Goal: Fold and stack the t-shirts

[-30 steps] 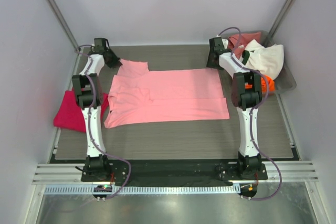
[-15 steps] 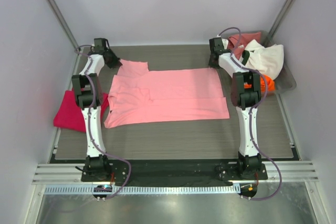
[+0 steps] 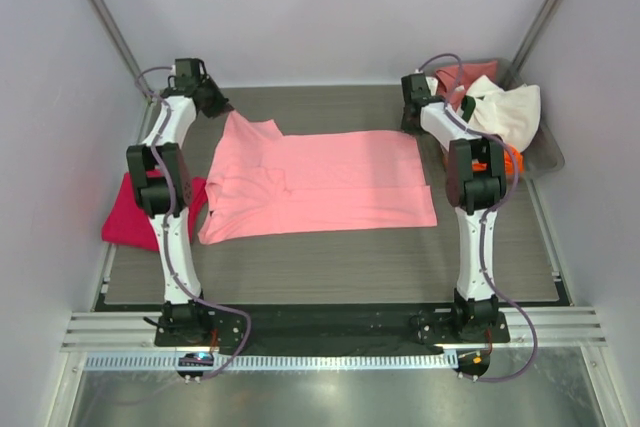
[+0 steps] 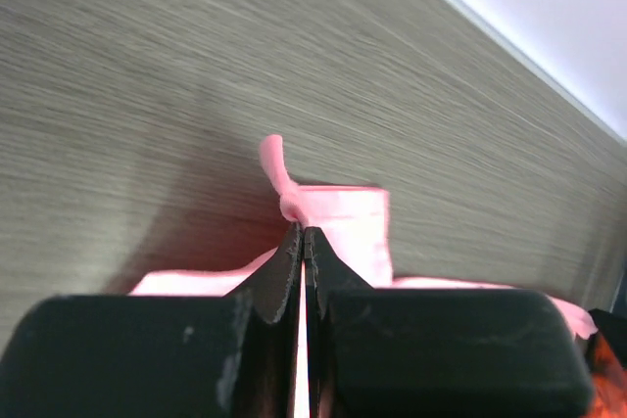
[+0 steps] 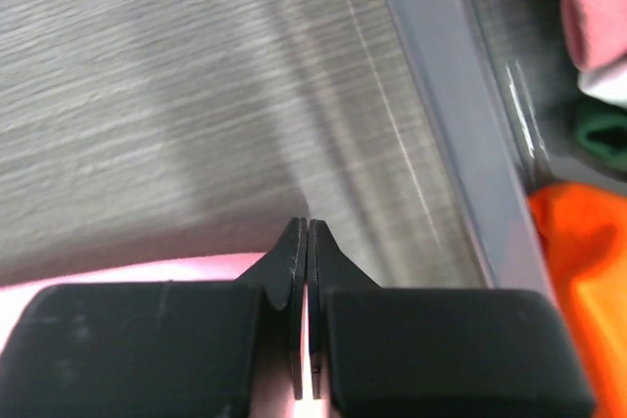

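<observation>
A light pink t-shirt [image 3: 315, 182] lies spread flat across the middle of the table. My left gripper [image 3: 213, 107] is at its far left corner, shut on a pinch of the pink cloth [image 4: 338, 217], and a small fold pokes out past the tips. My left gripper [image 4: 303, 232] holds that corner slightly raised. My right gripper [image 3: 412, 123] is at the shirt's far right corner. In the right wrist view my right gripper [image 5: 308, 227] is shut, with pink cloth [image 5: 127, 276] running in under the jaws from the left.
A folded magenta-red t-shirt [image 3: 130, 212] lies at the table's left edge. A grey bin [image 3: 545, 152] at the back right holds a dusty rose t-shirt [image 3: 462, 77], a white one [image 3: 510, 112] and an orange one [image 3: 505, 157]. The bin's rim [image 5: 460, 124] runs just right of my right gripper.
My right gripper has gone from open to shut at the shirt's far right corner. My left arm has risen and moved back left, drawing the far left corner up with it.
</observation>
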`<action>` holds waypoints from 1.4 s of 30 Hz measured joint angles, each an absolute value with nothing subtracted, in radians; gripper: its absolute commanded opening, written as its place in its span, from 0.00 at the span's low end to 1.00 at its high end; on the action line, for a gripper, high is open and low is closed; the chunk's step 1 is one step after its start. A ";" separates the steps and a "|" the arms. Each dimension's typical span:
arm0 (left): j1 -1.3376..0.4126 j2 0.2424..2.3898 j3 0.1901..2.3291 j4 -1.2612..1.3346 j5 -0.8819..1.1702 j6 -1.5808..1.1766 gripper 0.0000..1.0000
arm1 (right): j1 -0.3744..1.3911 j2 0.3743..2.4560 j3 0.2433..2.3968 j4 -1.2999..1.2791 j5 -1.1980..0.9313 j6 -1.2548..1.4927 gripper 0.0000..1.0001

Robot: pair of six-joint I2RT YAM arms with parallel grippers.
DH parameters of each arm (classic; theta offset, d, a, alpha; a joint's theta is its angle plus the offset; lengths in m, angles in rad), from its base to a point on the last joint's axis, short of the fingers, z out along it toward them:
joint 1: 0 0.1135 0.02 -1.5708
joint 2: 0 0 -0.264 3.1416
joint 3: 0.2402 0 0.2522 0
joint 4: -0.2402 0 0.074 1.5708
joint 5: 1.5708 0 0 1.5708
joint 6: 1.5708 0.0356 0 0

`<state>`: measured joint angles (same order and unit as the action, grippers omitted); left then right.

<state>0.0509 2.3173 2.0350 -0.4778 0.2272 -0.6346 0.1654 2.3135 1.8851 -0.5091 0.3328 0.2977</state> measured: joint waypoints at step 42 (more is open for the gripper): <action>-0.026 1.442 1.009 -0.176 -0.035 -0.517 0.00 | 0.168 1.740 1.300 -0.471 0.316 0.361 0.01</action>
<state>-0.0261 1.4418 1.0092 -0.1764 -0.0353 -0.5167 0.1684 1.7401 1.2999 -0.4713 0.3161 0.3607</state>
